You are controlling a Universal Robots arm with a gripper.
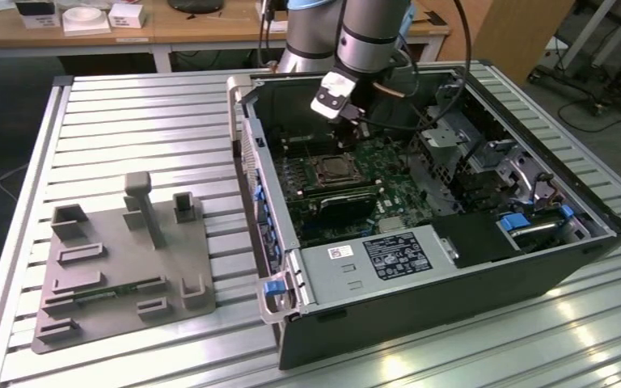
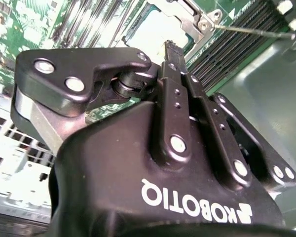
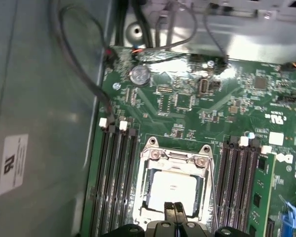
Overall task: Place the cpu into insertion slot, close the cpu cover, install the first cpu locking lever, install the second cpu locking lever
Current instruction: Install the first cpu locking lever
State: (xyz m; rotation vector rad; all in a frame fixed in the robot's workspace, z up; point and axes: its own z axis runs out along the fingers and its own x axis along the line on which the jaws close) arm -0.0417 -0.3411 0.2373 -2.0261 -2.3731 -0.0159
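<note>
We see the gripper with its 2 fingers pressed together and nothing between them. In the first wrist view the tips hang just over one edge of the cpu.

The cpu sits flat in the insertion slot, silvery top up. In the exterior view that socket lies at the centre of the frame, inside the open computer case, with the arm coming down from the upper middle. The cpu cover appears to lie down around the chip, which shows through its window. We cannot tell whether the cover is fully seated.

In the second wrist view 1 thin wire lever runs out from a socket corner across the memory slots. We cannot tell whether it is latched.

We judge the cpu light, thin and stiff, with a smooth top that gives little grip. Its underside and the socket contacts are likely fragile. It should be held by 2 opposite edges and kept level.

The cover looks like thin, stiff sheet metal on a hinge, best pushed on its frame rather than through the window. The lever looks springy and may slip off smooth fingertips.

A grey fixture tray sits at the lower left of the exterior frame.
</note>
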